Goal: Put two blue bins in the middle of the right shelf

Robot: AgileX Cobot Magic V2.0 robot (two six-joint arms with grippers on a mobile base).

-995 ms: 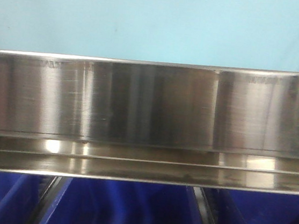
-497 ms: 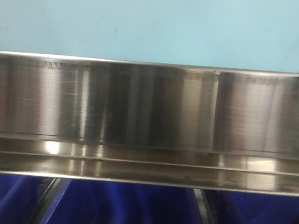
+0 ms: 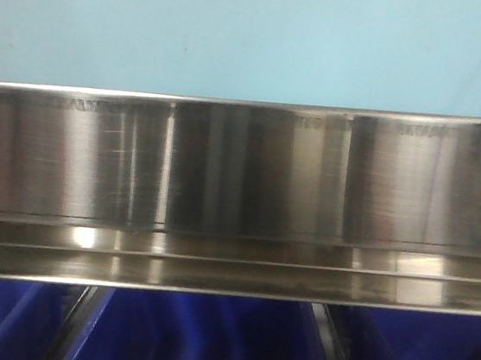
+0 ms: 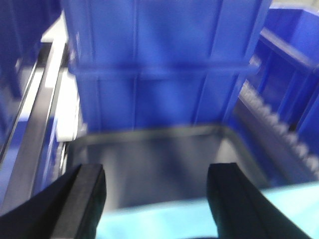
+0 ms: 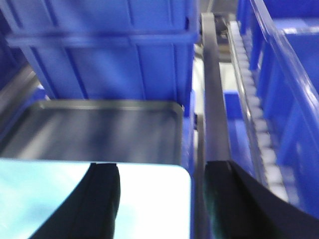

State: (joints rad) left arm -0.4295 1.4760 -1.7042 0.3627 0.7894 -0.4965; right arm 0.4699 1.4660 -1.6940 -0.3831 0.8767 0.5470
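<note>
While the left hand (image 4: 157, 199) gapes wide and empty, a blue bin (image 4: 159, 74) stands straight ahead of it across a steel shelf (image 4: 149, 159); the right hand (image 5: 159, 199), equally open and empty, has a bin wall (image 5: 104, 55) ahead, slightly to its left, broad side facing.

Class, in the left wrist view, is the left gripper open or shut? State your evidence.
Open: the black left gripper has its fingers wide apart, holding nothing between them.
</note>
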